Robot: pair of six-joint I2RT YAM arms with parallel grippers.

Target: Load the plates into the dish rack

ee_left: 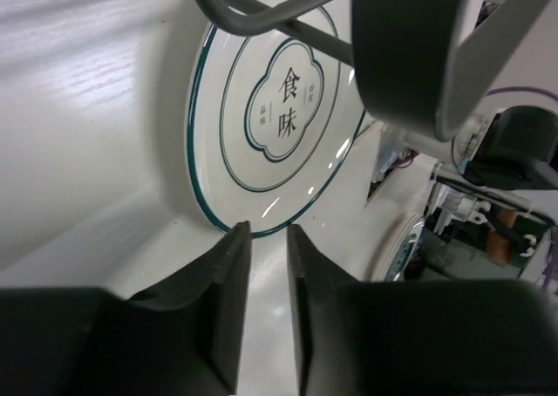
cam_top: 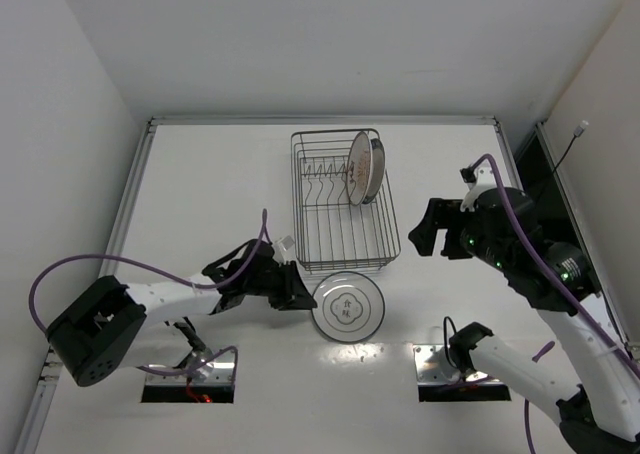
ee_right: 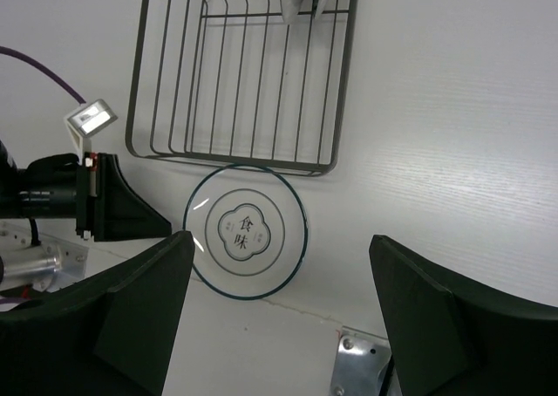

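At lower centre of the top view: ringed plate [cam_top: 348,307], white, with thin dark rings and a small centre mark. Lies flat on the worktop [cam_top: 200,194], just below the lower short edge of the dish rack [cam_top: 297,209] and outside it. Not yet loaded.

At upper centre: dish rack, dark wire, divider prongs upright. Holds two plates on edge in its upper right part, close together and tilted. Orange-centred plate [cam_top: 357,171] in front and dark-rimmed plate [cam_top: 378,159] behind, as far as can be told at this size. Free prongs to the left of the loaded plates.

At lower left, reaching toward centre: left pincer [cam_top: 297,292]. Sits low at the ringed plate's left rim. Wrist view shows fingers [ee_left: 228,291] parted by only a slim gap, tips just short of the rim, nothing between them. Contact with the rim cannot be told.

At right of centre: right pincer [cam_top: 432,236]. Hangs above the worktop, well apart from plate and rack, spread wide, holding nothing.

Progress, as judged: two of three plates loaded, one left. Outstanding: taking hold of the flat plate's rim, lifting, tipping it on edge, seating it between free prongs. Likely difficulty: plate flush with the worktop, little rim to get under.
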